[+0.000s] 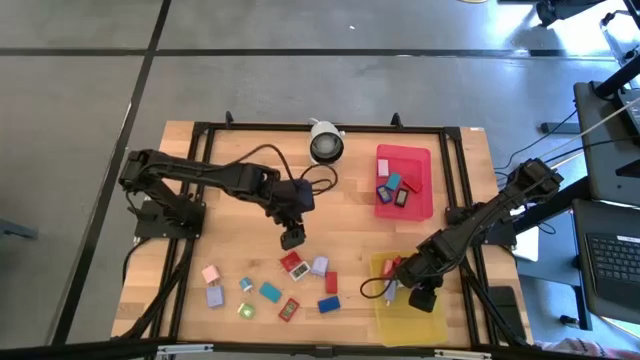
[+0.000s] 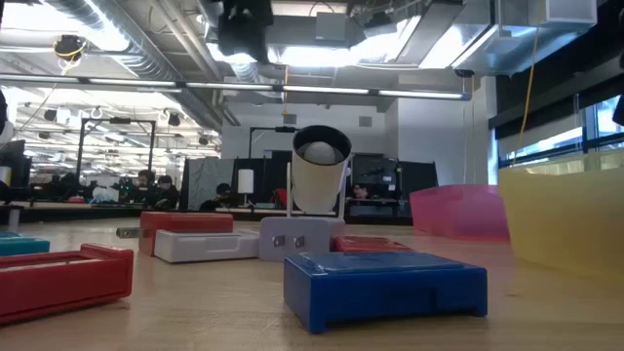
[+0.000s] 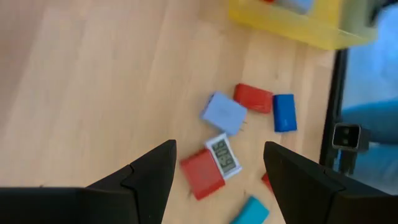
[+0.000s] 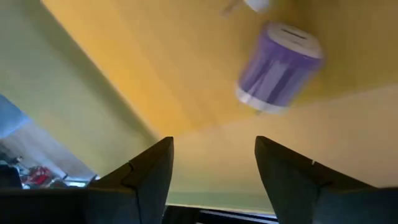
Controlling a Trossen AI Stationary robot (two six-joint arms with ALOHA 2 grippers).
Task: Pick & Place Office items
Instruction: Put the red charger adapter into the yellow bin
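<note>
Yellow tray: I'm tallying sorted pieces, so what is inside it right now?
In the yellow tray, the right wrist view shows one lilac block lying free, ahead of the right gripper, whose jaws are open. That arm covers part of the tray, but further items, red and pink, are visible beside it.

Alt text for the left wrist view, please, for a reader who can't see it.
The left gripper hangs open and empty above the wooden table, over a red block touching a white labelled block. Beyond lie a lilac block, another red block, a blue block and the yellow tray.
</note>
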